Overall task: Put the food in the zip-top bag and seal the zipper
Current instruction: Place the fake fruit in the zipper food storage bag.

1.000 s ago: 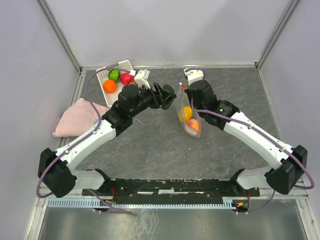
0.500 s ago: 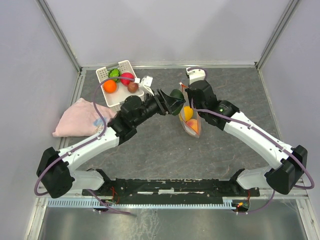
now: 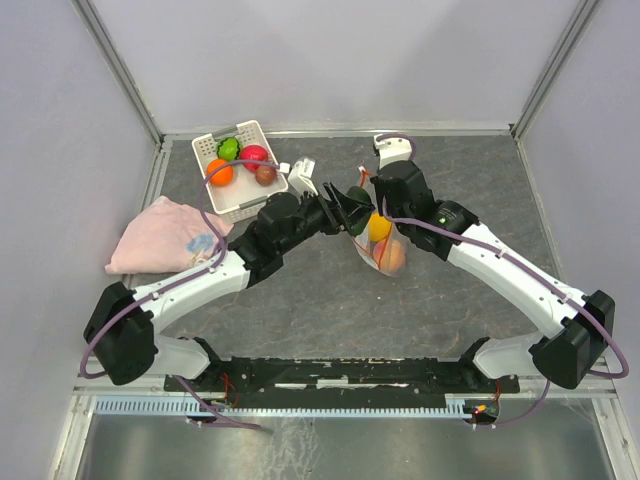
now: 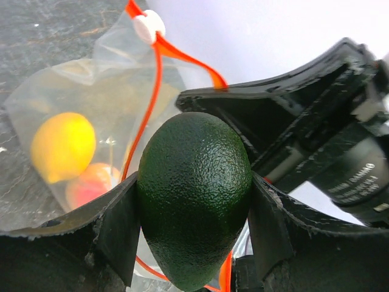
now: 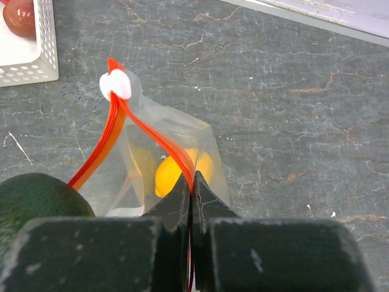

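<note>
Left tool (image 4: 194, 210) is clenching on the dark green fruit (image 4: 194, 194), one finger on each side of it, holding it right at the mouth of the zip-top bag (image 4: 73, 109). Right tool (image 5: 190, 193) is pinching one side of the zipper (image 5: 152, 135), jaws pressed together on the orange-red strip and lifting that lip. The two strips are spreading apart from the white slider (image 5: 115, 85), so the mouth is standing open. The bag (image 3: 381, 262) is sitting around the middle of the desk (image 3: 300, 290), a bit toward the far edge, hanging from the right tool (image 3: 372, 192). Inside it a yellow fruit (image 4: 62, 147) is lying above a peach one (image 4: 91, 185), touching. The dark green fruit is showing in the right wrist view (image 5: 36, 194) just beside the other strip, outside the plastic. The white basket (image 3: 245, 205) is sitting near the far left corner, holding an orange fruit (image 3: 220, 172), a bright green one (image 3: 229, 149), a red-pink one (image 3: 254, 156) and a brownish one (image 3: 266, 174). A pink cloth (image 3: 160, 235) is lying by the left edge, on the near side of the basket.
</note>
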`<state>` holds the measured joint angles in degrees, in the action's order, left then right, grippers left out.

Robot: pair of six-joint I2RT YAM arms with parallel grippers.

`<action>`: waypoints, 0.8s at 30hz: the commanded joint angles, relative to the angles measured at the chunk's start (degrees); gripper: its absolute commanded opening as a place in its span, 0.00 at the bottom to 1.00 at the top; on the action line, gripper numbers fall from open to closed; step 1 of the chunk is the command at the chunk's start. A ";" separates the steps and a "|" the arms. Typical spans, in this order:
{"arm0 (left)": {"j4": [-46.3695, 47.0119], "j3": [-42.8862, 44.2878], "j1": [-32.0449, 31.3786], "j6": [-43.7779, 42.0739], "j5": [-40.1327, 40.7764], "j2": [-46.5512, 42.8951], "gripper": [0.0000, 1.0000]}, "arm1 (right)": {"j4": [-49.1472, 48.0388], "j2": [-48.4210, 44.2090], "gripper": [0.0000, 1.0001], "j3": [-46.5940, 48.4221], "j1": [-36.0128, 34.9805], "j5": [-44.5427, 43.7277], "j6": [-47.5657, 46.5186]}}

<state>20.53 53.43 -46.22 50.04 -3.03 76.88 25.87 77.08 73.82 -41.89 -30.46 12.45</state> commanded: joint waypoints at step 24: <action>-19.49 12.93 -4.89 -6.96 13.61 8.63 0.64 | -3.19 0.17 0.01 0.92 -0.29 4.99 3.92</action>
<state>3.36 62.46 -49.98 46.30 5.56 84.58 25.74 77.38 73.82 -41.89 -26.00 15.27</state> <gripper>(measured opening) 0.691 0.022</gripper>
